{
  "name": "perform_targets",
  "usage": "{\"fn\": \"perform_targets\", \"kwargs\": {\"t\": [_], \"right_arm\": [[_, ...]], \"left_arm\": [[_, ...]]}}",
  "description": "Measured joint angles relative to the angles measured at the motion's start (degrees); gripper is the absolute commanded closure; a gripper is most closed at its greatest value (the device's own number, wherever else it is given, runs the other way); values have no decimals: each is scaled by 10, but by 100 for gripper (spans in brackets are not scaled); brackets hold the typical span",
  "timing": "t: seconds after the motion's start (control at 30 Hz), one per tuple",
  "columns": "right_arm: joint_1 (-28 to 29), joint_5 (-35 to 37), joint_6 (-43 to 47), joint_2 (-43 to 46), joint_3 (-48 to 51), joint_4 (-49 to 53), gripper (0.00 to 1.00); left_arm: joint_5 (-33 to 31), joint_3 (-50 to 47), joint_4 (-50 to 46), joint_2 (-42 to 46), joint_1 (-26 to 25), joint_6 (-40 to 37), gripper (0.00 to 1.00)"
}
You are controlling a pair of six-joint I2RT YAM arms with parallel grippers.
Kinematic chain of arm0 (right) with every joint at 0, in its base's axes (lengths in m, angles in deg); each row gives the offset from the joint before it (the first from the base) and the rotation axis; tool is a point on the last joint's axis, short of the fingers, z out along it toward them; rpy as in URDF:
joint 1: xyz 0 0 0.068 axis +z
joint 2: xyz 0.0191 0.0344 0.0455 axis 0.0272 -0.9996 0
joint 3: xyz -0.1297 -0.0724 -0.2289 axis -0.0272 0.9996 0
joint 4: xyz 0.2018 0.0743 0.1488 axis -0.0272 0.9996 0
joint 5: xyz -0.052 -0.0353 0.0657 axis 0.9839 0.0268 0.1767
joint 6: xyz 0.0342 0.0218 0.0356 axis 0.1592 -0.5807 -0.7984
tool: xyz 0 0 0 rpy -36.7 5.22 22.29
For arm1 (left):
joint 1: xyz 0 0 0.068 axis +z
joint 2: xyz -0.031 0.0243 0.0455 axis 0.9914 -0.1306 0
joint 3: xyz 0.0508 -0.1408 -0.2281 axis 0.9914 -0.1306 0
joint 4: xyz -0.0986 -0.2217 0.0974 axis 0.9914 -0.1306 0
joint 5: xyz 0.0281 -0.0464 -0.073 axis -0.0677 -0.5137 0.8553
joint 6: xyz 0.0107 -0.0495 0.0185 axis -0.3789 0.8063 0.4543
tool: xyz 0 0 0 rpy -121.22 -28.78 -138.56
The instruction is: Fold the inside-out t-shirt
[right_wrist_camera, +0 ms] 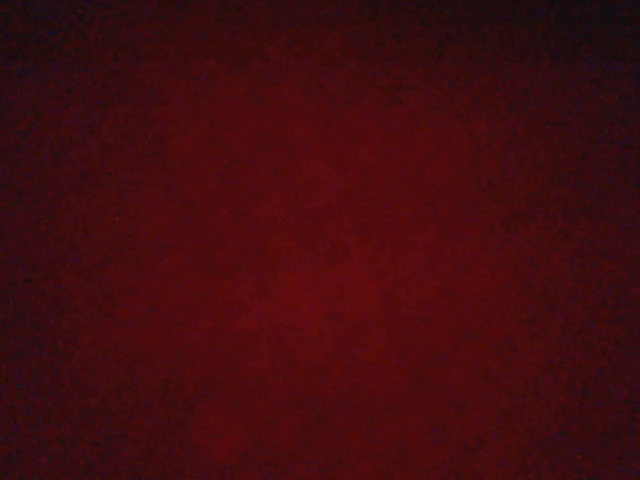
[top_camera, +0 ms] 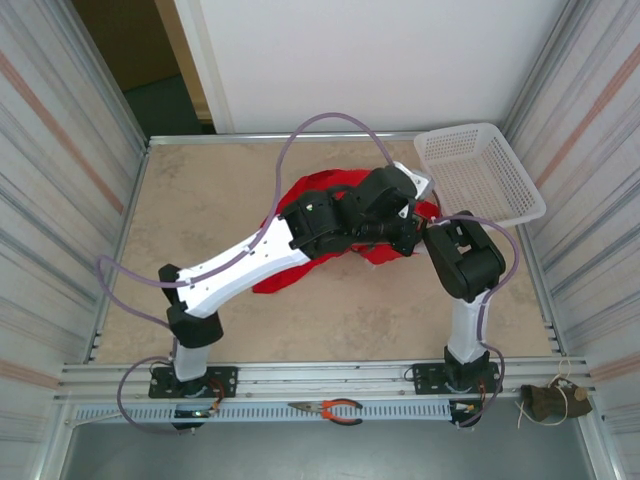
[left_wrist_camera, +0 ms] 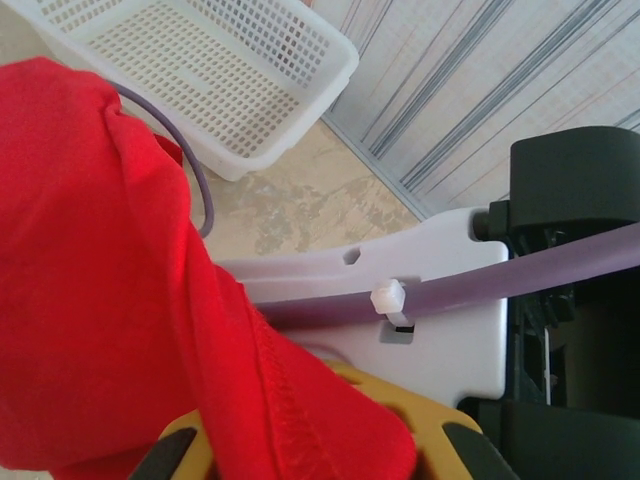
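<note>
The inside-out t-shirt (top_camera: 290,265) lies bunched in a red heap at the middle of the table, partly under both arms. My left gripper (top_camera: 398,205) reaches over the heap toward the basket. In the left wrist view its yellow jaws (left_wrist_camera: 320,450) are shut on a hemmed fold of the t-shirt (left_wrist_camera: 110,260), which drapes up and to the left. My right arm (top_camera: 465,260) bends in from the right, its gripper end buried in the cloth beneath the left wrist. The t-shirt (right_wrist_camera: 320,240) lies dark red against the right wrist lens and hides the fingers.
A white mesh basket (top_camera: 480,175) stands at the back right corner, close to the left gripper (left_wrist_camera: 200,70). Purple cables (top_camera: 300,140) loop above the arms. Red-handled pliers (top_camera: 330,408) lie on the front rail. Striped walls close in on both sides.
</note>
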Motion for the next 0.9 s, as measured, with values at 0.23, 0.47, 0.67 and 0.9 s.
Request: {"fn": "perform_targets", "kwargs": {"t": [0.23, 0.47, 0.67, 0.9], "right_arm": [[0, 5, -4, -4, -24, 26, 24], [-3, 56, -53, 26, 33, 80, 44], [-2, 78, -77, 48, 114, 81, 39], [-2, 40, -90, 36, 161, -55, 28]], "left_arm": [[-8, -12, 12, 7, 0, 0, 100], [12, -37, 34, 19, -1, -19, 100], [39, -196, 166, 89, -4, -20, 100], [41, -252, 210, 105, -4, -12, 100]]}}
